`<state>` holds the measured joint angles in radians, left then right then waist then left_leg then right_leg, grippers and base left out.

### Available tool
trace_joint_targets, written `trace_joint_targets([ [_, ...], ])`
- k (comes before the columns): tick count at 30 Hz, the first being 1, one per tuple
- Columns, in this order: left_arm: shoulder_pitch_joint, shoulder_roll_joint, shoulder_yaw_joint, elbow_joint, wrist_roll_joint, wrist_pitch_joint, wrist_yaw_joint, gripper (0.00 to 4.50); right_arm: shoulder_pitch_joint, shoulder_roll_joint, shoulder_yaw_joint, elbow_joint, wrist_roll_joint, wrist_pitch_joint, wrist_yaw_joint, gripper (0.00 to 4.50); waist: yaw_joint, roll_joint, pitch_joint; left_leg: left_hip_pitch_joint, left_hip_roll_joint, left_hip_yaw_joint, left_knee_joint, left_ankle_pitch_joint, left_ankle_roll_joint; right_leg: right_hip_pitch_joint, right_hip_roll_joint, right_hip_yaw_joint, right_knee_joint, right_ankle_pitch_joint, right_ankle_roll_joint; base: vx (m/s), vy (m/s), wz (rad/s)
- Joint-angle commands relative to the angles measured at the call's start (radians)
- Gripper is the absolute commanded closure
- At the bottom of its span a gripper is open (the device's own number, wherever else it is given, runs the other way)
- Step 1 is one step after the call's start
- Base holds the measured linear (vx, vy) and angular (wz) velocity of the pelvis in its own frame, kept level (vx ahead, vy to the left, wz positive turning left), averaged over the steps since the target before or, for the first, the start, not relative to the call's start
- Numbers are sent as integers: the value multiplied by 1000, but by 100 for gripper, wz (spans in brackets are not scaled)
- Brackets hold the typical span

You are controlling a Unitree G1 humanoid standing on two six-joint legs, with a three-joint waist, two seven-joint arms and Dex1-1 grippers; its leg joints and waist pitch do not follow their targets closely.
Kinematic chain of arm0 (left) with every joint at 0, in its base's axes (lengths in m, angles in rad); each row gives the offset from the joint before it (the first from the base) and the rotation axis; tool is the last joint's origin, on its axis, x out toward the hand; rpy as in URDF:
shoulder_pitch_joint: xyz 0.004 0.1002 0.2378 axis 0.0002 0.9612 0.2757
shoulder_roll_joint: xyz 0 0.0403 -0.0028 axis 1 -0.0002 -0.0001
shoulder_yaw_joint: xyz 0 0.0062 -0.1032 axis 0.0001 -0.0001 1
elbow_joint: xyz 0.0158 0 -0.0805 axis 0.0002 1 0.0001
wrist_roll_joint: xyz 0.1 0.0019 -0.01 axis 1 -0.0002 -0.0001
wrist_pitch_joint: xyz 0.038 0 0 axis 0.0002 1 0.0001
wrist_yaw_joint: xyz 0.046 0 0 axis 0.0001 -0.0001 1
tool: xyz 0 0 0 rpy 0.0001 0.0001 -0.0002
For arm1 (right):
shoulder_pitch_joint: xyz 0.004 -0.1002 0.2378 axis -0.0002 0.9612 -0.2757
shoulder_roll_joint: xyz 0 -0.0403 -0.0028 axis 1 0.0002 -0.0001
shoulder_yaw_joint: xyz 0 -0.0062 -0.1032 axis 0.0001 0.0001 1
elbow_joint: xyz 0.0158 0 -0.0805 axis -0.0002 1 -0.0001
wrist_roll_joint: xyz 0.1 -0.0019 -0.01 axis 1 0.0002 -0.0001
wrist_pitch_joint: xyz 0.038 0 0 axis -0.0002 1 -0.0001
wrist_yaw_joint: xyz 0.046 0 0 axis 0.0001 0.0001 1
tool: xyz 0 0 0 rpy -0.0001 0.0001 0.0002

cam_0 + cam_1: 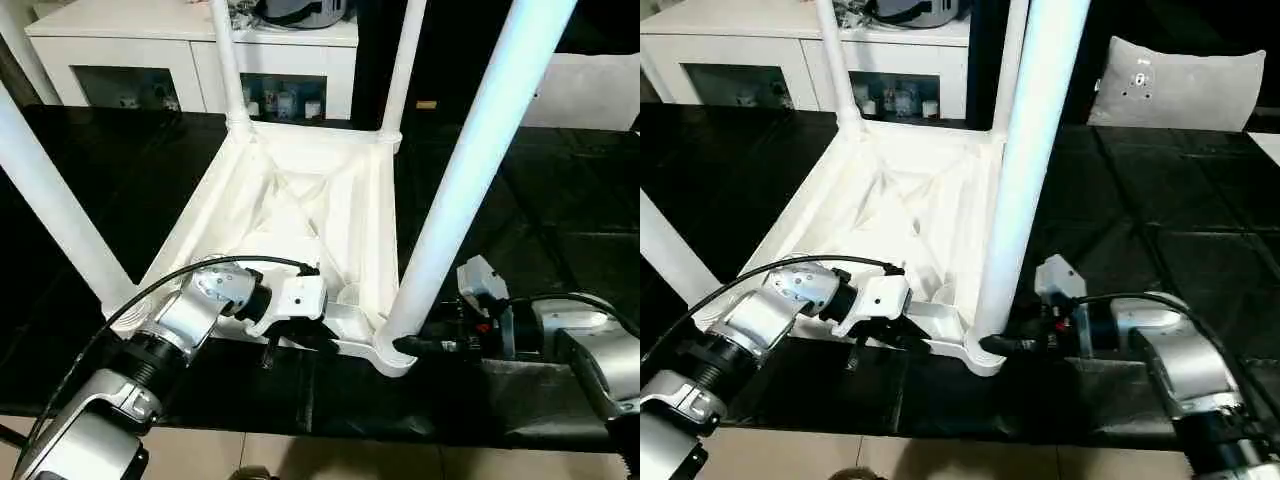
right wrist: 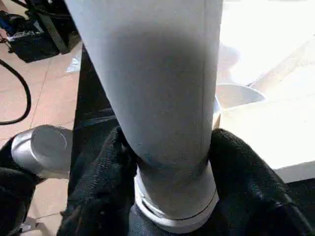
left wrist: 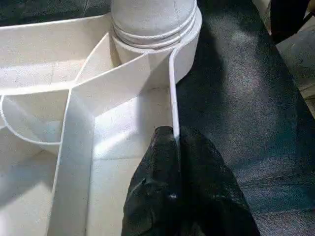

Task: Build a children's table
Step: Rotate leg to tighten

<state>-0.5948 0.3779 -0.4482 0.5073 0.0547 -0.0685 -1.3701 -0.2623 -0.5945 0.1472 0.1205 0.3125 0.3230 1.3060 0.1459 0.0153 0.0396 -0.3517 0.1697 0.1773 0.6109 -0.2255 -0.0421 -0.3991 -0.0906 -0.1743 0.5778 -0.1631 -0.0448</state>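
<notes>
White plastic tapered leg (image 1: 470, 170) is standing upright in near-right corner socket btwn right claw (image 2: 167, 162) fingers, closing on its base, while left claw (image 3: 176, 172) is pinching upturned square top's rim (image 3: 173, 93).

The light is bright and cool and seems to come from above, so the near leg (image 1: 470, 180) of the children's table (image 1: 300, 200) shines almost blown out, with a bluish tint along its length. The white ribbed underside is also strongly lit, and the ribs give only soft, pale shadows. The black worktable (image 1: 1160, 200) stays very dark, with faint grey sheen on its cover. In the 2 head views the leg looks a little soft because it is so close. In the right wrist view the upper part behind the leg is washed out by glare, while the leg's front is in grey shade.
</notes>
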Motion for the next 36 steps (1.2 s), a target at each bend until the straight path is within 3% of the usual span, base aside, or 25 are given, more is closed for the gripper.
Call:
trace_joint_targets([
  [1, -23, -10, -20, -17, -6, -30, -33, 450, -8, 5, 14, 0, 7, 13, 4, 253, -5, -20, -67, 0, 75, -26, -66, -62, 86, 66, -96, 79, -74, -322, -51, 0, 0, 0],
  [4, -16, -16, -12, -24, -7, 3, -6, 450, -15, 33, 20, 30, 8, 15, -4, 256, -7, -18, -67, -2, 76, -26, -67, -64, 85, 66, -96, 79, -75, -322, -51, 0, 0, 0],
  [8, 1, -65, 25, -61, -23, 141, 90, 450, -56, 128, -16, 133, 5, 42, -140, 259, -17, -17, -59, 6, 74, -25, -70, -112, 58, 62, -97, 72, -91, -414, -44, 0, 0, 0],
  [10, 0, -93, 37, -65, -23, 189, 137, 450, -86, 157, -31, 197, -18, 23, -209, 259, -38, -17, -53, 11, 66, -27, -69, -151, 34, 63, -96, 60, -113, -511, -11, 0, 0, 0],
  [11, -4, -131, 51, -67, -22, 237, 199, 450, -96, 186, -60, 227, -40, 32, -319, 259, -42, -14, -52, 11, 65, -29, -68, -160, 31, 64, -97, 59, -116, -525, -3, 0, 0, 0],
  [13, -10, -168, 66, -69, -22, 282, 257, 450, -89, 213, -81, 213, -61, 70, -427, 259, -70, -17, -50, 13, 67, -35, -70, -199, 15, 67, -94, 50, -124, -549, 16, 0, 0, 0],
  [14, -10, -168, 66, -69, -22, 282, 257, 450, -89, 213, -81, 213, -61, 70, -427, 259, -70, -17, -50, 13, 67, -35, -70, -199, 15, 67, -94, 50, -124, -549, 16, 0, 0, 0],
  [15, -15, -190, 72, -66, -19, 305, 291, 450, -89, 236, -86, 199, -75, 100, -489, 259, -79, -20, -54, 5, 63, -38, -69, -197, 18, 76, -97, 47, -125, -540, 28, 0, 0, 0],
  [17, -30, -241, 91, -47, -4, 348, 384, 450, -105, 307, -110, 186, -107, 171, -642, 259, -94, -19, -58, 5, 63, -37, -69, -163, 32, 72, -95, 53, -118, -483, 6, 0, 0, 0],
  [19, -38, -282, 110, -44, 9, 392, 463, 450, -127, 356, -129, 200, -128, 190, -746, 259, -104, -18, -57, 2, 60, -35, -68, -147, 34, 72, -94, 54, -115, -469, -7, 0, 0, 0],
  [21, -38, -342, 139, -49, 4, 429, 554, 450, -138, 408, -145, 214, -131, 153, -828, 259, -109, -22, -57, 4, 54, -30, -64, -139, 40, 69, -93, 52, -120, -492, -5, 0, 0, 0],
  [22, -38, -342, 139, -49, 4, 429, 554, 450, -138, 408, -145, 214, -131, 153, -828, 259, -108, -21, -58, 4, 52, -28, -64, -135, 45, 70, -94, 52, -122, -491, -3, 0, 0, 0],
  [23, -37, -352, 141, -48, 6, 428, 571, 450, -134, 411, -139, 208, -132, 146, -825, 203, -105, -20, -61, 1, 58, -32, -67, -119, 55, 72, -94, 57, -116, -460, -7, 0, 0, 0],
  [24, -33, -353, 136, -54, 6, 425, 567, 450, -128, 414, -140, 197, -122, 153, -816, 203, -105, -19, -62, 0, 63, -34, -69, -108, 60, 72, -93, 59, -110, -432, -15, 0, 0, 0],
  [25, -25, -346, 128, -66, 6, 415, 550, 450, -120, 410, -143, 177, -105, 168, -796, 190, -103, -19, -63, 0, 71, -36, -70, -87, 77, 71, -94, 67, -97, -354, -45, 0, 0, 0],
  [27, -19, -333, 121, -75, 4, 402, 533, 450, -114, 400, -143, 159, -97, 174, -774, 185, -99, -17, -66, 1, 74, -35, -68, -64, 85, 71, -97, 73, -87, -306, -71, 0, 0, 0],
  [29, -14, -310, 115, -79, 7, 379, 507, 450, -108, 381, -143, 141, -92, 174, -740, 162, -85, -17, -75, -4, 77, -34, -62, 31, 118, 74, -99, 80, -58, -156, -122, 0, 0, 0],
  [32, -1, -263, 109, -82, 11, 328, 450, 450, -102, 326, -143, 125, -85, 155, -667, 141, -74, -23, -78, -11, 70, -29, -51, 86, 162, 72, -100, 87, -37, -52, -151, 0, 0, 0],
  [34, 4, -242, 104, -83, 11, 314, 426, 450, -99, 298, -139, 122, -78, 140, -629, 116, -67, -19, -74, -11, 67, -25, -52, 57, 168, 71, -101, 84, -48, -105, -145, 0, 0, 0],
  [36, 13, -188, 82, -85, 11, 255, 345, 450, -91, 226, -129, 115, -70, 115, -525, 103, -53, -20, -68, -8, 67, -23, -56, 2, 141, 70, -98, 80, -67, -238, -101, 0, 0, 0],
])
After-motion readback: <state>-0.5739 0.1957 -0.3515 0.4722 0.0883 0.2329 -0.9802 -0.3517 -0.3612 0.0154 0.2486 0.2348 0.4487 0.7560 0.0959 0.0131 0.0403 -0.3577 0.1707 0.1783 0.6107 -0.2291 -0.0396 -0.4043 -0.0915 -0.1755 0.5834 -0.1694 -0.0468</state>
